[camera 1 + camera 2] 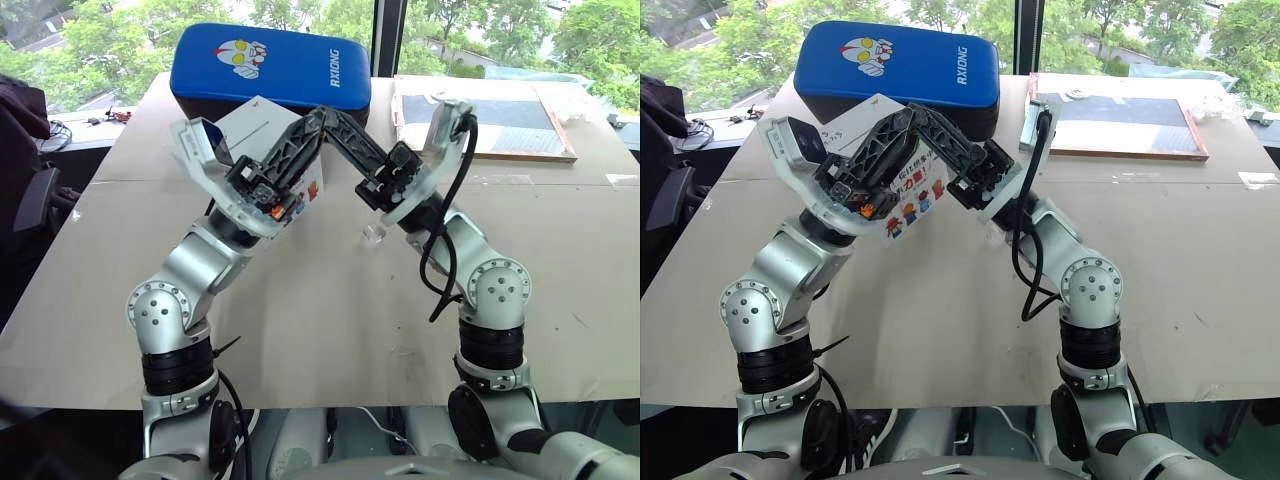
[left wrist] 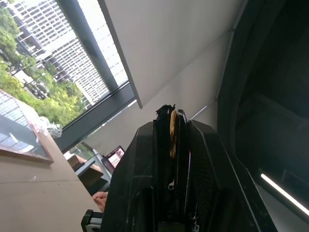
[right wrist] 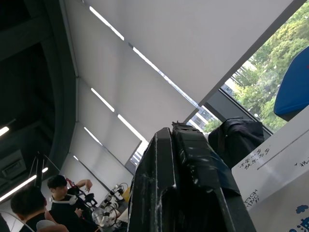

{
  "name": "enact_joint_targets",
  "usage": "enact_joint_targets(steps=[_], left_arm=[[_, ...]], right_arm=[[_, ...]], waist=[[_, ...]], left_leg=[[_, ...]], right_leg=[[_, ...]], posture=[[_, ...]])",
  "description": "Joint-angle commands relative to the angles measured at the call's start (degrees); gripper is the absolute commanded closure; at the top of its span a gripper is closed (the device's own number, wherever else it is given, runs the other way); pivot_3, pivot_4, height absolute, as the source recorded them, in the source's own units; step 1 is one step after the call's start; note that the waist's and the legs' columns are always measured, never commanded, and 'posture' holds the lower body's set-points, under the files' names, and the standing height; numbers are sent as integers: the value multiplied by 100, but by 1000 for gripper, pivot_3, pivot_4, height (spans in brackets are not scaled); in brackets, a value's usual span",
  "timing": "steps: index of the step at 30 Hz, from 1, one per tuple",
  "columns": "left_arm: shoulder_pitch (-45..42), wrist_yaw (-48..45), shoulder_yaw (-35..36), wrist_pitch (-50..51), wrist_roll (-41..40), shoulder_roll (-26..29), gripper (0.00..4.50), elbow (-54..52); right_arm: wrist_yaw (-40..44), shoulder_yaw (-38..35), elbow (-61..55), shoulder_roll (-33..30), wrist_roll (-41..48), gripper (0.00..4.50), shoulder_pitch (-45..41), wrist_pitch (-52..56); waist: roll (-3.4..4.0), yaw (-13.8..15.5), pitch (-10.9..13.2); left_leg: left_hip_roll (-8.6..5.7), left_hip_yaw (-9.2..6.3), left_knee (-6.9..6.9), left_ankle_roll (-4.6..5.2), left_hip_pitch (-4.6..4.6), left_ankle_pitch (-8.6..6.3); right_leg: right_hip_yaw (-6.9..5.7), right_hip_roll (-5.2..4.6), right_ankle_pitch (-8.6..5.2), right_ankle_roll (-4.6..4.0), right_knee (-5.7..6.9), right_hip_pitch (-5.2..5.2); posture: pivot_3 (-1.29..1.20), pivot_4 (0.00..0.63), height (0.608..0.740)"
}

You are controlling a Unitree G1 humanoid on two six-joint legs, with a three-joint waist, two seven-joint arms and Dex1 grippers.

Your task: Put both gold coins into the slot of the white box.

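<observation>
While both grippers meet tip to tip above the white box (image 1: 262, 125) in the head views, the left gripper (image 2: 172, 116) pinches a gold coin (image 2: 172, 131) in its wrist view, and the right gripper (image 3: 186, 133) looks closed and empty, so no coin visibly sits in the slot yet.

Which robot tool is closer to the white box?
Left. The left tool, pinching a gold coin, is raised right in front of the white box; the right tool meets it from the right.

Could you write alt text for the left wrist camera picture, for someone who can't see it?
The left hand pinches a gold coin edge-on between its two black fingers, pointing up toward a pale ceiling. Windows with trees and a building show behind.
</observation>
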Motion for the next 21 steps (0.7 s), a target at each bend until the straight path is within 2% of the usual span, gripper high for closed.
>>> enact_joint_targets(steps=[1,2,3,5,6,10,11,12,21], left_arm=[[29,-206,133,-100,-349,78,4123,-127],[35,-219,135,-104,-356,97,3112,-136],[40,-188,127,-132,-303,116,2846,-144],[71,-210,122,-149,-341,155,2025,-141],[94,-246,124,-141,-412,177,2025,-135],[96,-274,132,-169,-554,239,3845,-74],[89,-278,128,-179,-566,249,4215,-64],[86,-286,118,-184,-571,259,4377,-57],[19,-264,-30,-227,-474,255,4377,-24]], right_arm=[[-22,-114,-134,145,166,4500,-267,-219],[-29,-109,-131,139,170,4500,-268,-229],[-32,-100,-129,131,174,4500,-266,-238],[-21,-77,-124,124,158,4500,-255,-254],[-16,-64,-121,121,148,4500,-247,-262],[-5,-33,-115,116,127,4500,-237,-284],[-4,-31,-114,115,127,4500,-238,-287],[3,-28,-114,112,126,4500,-240,-288],[68,72,-199,68,199,4500,-206,-201]], waist=[[0,-3,0],[0,-3,0],[0,0,0],[0,3,0],[0,3,0],[0,1,0],[0,1,0],[0,1,0],[0,1,0]], left_leg=[[0,0,0,0,0,0],[0,1,0,0,0,0],[0,0,0,0,0,0],[0,0,0,0,0,0],[0,0,0,0,0,0],[1,0,-1,0,0,0],[1,0,-1,0,0,0],[1,0,-1,0,0,0],[1,0,-2,0,-1,0]], right_leg=[[0,0,0,0,0,0],[1,0,0,0,0,0],[1,0,0,0,0,0],[0,0,0,0,-1,0],[0,0,0,0,-1,0],[0,0,0,0,-3,0],[0,0,0,0,-3,0],[0,0,0,0,-3,0],[0,0,0,0,-5,0]], posture=[[0,150,740],[0,150,740],[0,150,740],[0,150,740],[0,150,740],[0,150,740],[0,150,740],[0,150,740],[0,150,740]])
